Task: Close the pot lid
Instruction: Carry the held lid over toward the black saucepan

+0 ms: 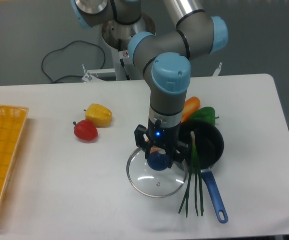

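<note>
Just left of the pot (204, 145), your tool (159, 159) grips the lid (157, 175) by its blue knob, apparently lifted off the table, so it can drop squarely onto the rim.

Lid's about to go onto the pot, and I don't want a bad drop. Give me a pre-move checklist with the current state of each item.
1. Gripper shut on the lid's knob: ok, fingers close around it.
2. Lid intact and roughly level: ok, glass looks whole.
3. Lid lined up over the pot: not ok, it sits to the pot's left, overlapping only the near rim.
4. Pot opening free: not ok, the green onion lies across the rim and down along the handle.
5. Lid lifted clear of the table: ok, it hangs well above the table.
6. Path to the pot free: ok, the carrot lies to its left, partly under the raised lid, and the green pepper behind it.
</note>
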